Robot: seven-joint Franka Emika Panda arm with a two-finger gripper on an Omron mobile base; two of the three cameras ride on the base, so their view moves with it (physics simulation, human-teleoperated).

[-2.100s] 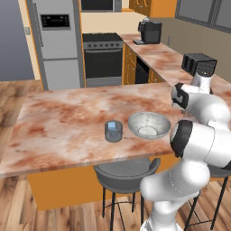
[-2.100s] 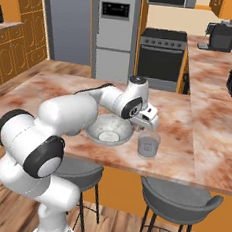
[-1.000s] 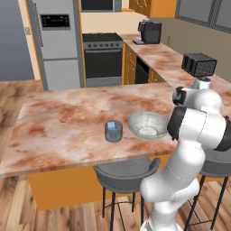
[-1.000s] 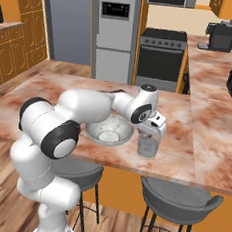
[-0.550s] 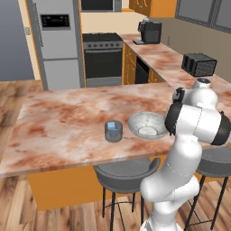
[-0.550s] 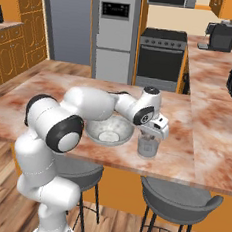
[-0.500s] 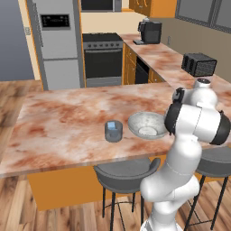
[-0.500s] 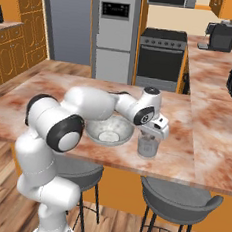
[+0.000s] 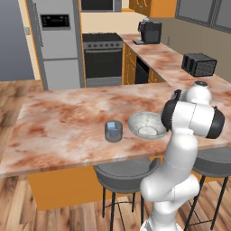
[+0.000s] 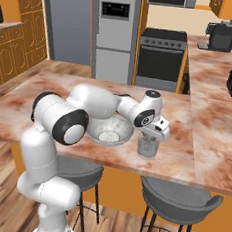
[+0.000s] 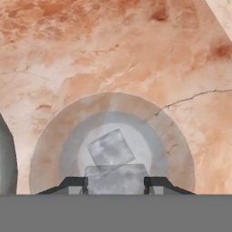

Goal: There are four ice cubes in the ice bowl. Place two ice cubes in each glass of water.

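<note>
Going left to right along the counter's (image 9: 54, 131) front edge, the left glass (image 9: 113, 131) shows pale blue inside, so we judge it at least partly served. The ice bowl (image 9: 146, 126) beside it looks empty of cubes. Our gripper (image 11: 115, 183) hangs over the right glass (image 10: 147, 146), grasping an ice cube (image 11: 116, 180), with another cube (image 11: 111, 150) already lying below. Releasing this one may finish the job.
</note>
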